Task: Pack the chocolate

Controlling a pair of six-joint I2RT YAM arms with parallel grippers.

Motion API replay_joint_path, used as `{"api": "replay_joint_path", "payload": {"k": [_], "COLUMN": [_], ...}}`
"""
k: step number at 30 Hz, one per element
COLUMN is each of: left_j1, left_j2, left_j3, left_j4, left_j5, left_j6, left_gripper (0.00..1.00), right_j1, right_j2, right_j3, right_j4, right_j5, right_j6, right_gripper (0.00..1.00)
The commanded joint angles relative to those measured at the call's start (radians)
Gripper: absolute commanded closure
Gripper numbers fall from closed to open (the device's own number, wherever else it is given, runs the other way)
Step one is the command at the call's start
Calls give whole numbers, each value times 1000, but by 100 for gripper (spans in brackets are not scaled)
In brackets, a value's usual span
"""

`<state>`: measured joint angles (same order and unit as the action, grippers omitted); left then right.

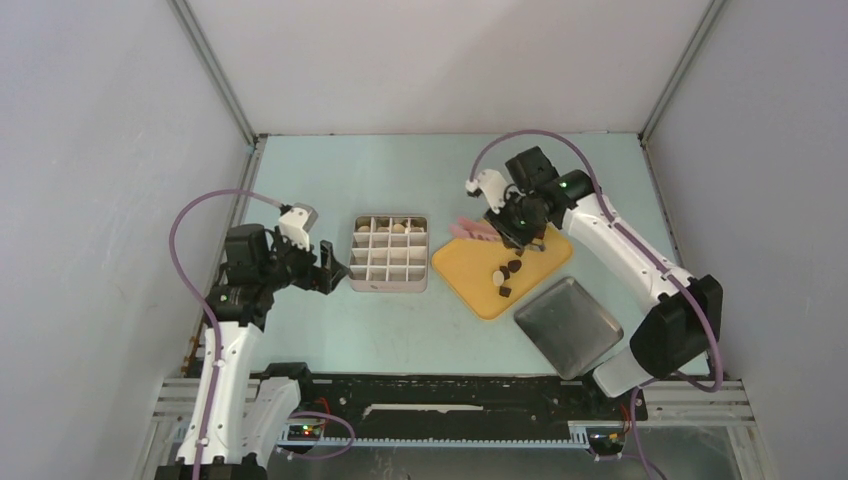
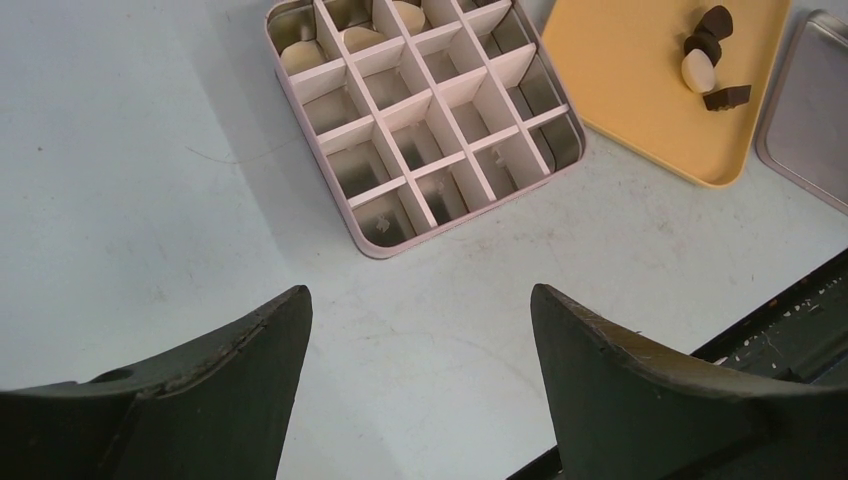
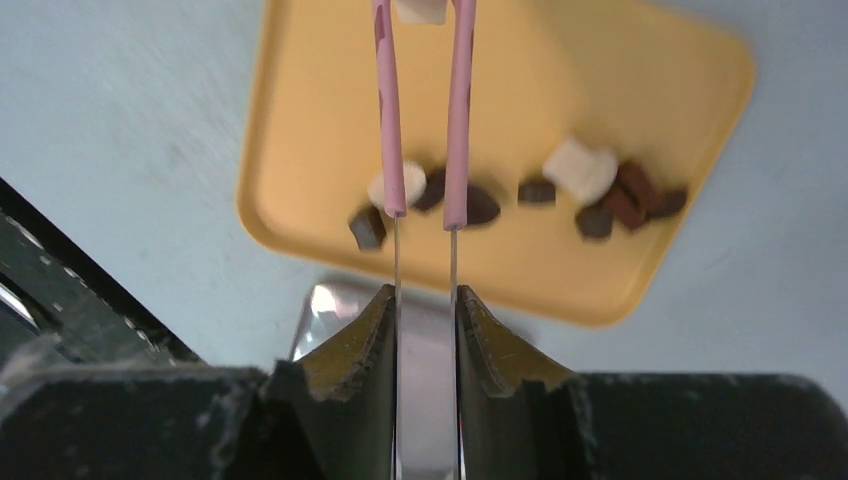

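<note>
Right now the right hand (image 3: 425,298) is closed narrow on the pink tongs (image 3: 460,120), its two fingers pressing the thin metal blades from either side; the pink-sleeved tips reach out over the yellow tray (image 3: 300,120), and a cream-white piece (image 3: 420,10) sits pinched between them at the 12 o'clock edge of the right wrist view, only partly in frame.

The chocolate (image 3: 582,170) on the tray is a loose scatter of small bites; two are cream-white and rounded, the others dark brown and blocky, some touching one another in a rough line across the tray; none is wider than a tong tip is long.

Four more cream-white pieces (image 2: 362,38) lie in the divided box (image 2: 430,140), each in its own cell along the far row at the box's 12 o'clock side; the other cells that show hold nothing.

Seen from above, the box stands on the worktop (image 1: 330,330) at the tray's 9 o'clock, close beside it but apart; a metal lid (image 1: 570,325) lies at the tray's 5 o'clock, just beside its corner.

The left hand (image 2: 420,295) hangs over the worktop at the box's 9 o'clock, its fingers spread wide with nothing between them.
</note>
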<state>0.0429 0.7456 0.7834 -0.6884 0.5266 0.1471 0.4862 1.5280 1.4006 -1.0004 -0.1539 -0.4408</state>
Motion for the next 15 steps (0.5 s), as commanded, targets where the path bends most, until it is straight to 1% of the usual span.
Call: {"api": "replay_joint_path", "payload": {"k": [1, 10, 15], "left_j1": [22, 61, 84], "left_j2": [-31, -125, -151], "left_j3": [-17, -32, -41], "left_j4": [37, 28, 37], "left_j5": [6, 1, -1], "left_j6": [-18, -33, -48], "left_gripper": [16, 15, 15], "right_j1": [50, 178, 240], "right_j2": [72, 403, 522], "right_j3": [149, 515, 655], "right_j4": [108, 22, 18], "right_j5": [-167, -263, -264], "right_j6": [55, 119, 128], "right_gripper": [83, 82, 82]}}
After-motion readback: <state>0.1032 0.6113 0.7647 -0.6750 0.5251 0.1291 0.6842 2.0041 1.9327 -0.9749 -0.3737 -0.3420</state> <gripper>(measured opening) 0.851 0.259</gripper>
